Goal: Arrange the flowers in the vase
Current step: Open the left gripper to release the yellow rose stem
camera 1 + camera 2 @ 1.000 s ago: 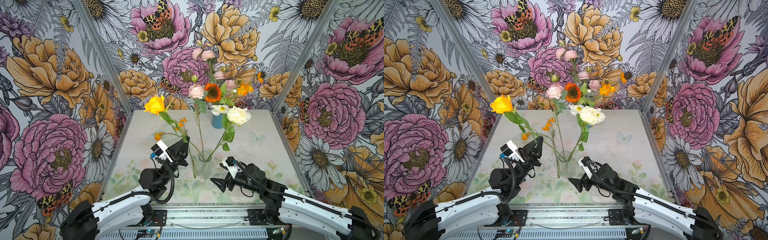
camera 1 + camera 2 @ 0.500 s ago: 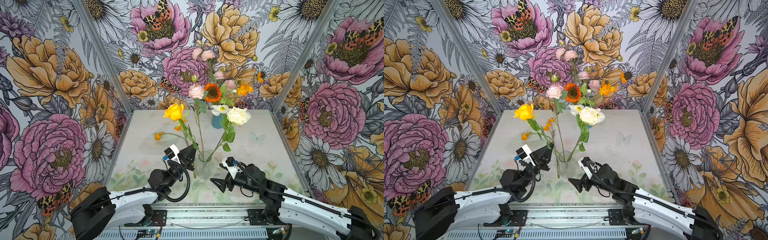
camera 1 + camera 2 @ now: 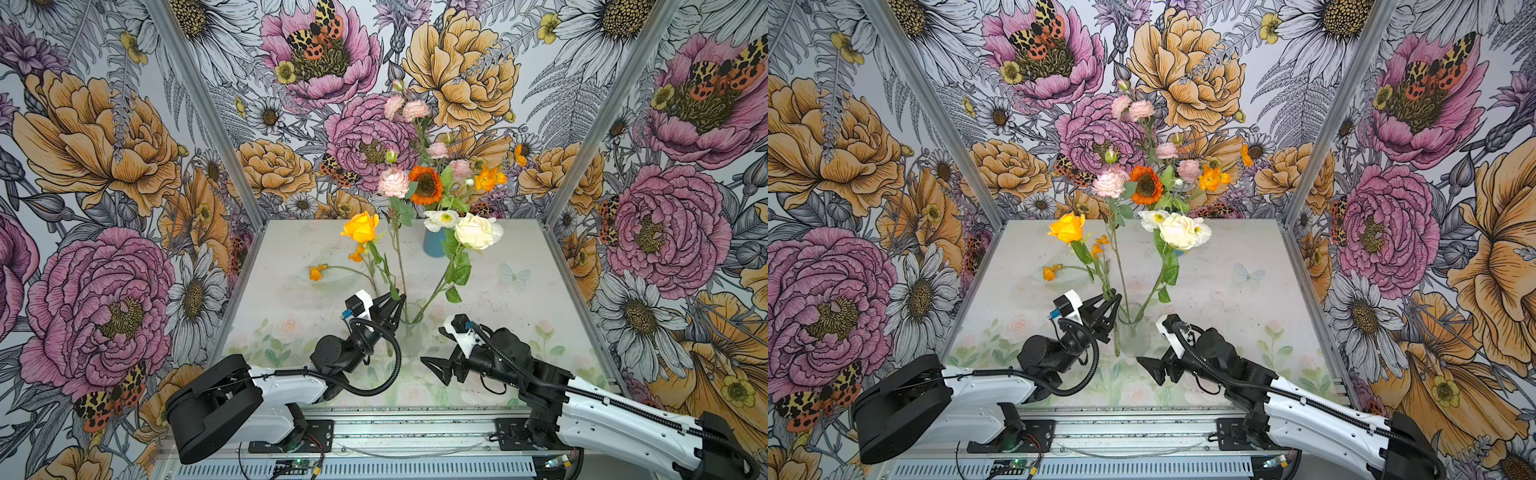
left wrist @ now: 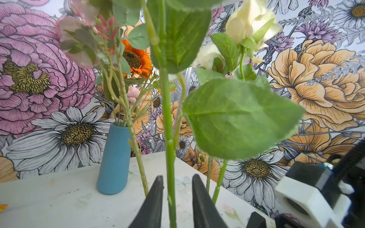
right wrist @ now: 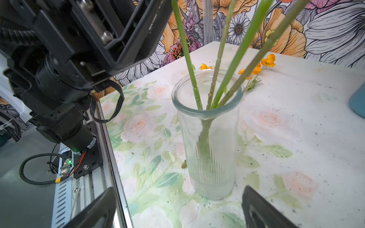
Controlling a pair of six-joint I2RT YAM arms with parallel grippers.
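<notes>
Left hand [image 4: 177, 179] first: the fingers stand apart on either side of the orange rose's stem [image 4: 167, 118], with daylight showing on both sides, so nothing is clamped. That stem runs down into the ribbed glass vase [image 5: 207, 138], which stands near the middle of the tabletop's [image 3: 519, 299] front edge. The orange rose head [image 3: 360, 226] leans out to the left above it. Four stems cross in the glass, among them the pink carnation [image 3: 392, 183] and the cream rose [image 3: 476, 230], which leans right. Out by the far edge the blue vase [image 3: 434, 243] carries the rest, sunflower [image 3: 425, 185] included. One orange sprig [image 3: 318, 272] lies loose toward the left edge, not yet in any vase.

Right hand [image 3: 434, 370] sits low near the front edge, fingers spread wide and holding nothing. It is just short of the glass vase and not touching it.

Here's the danger, folks: those left fingers bracket the stem closely, with a big leaf [image 4: 237, 118] just above them. Pull back at an angle and a finger could hook the stem or leaf, dragging the rose out. It could also rock that tall, narrow glass, which nothing is bracing. The heavy leaning heads could help it tip
</notes>
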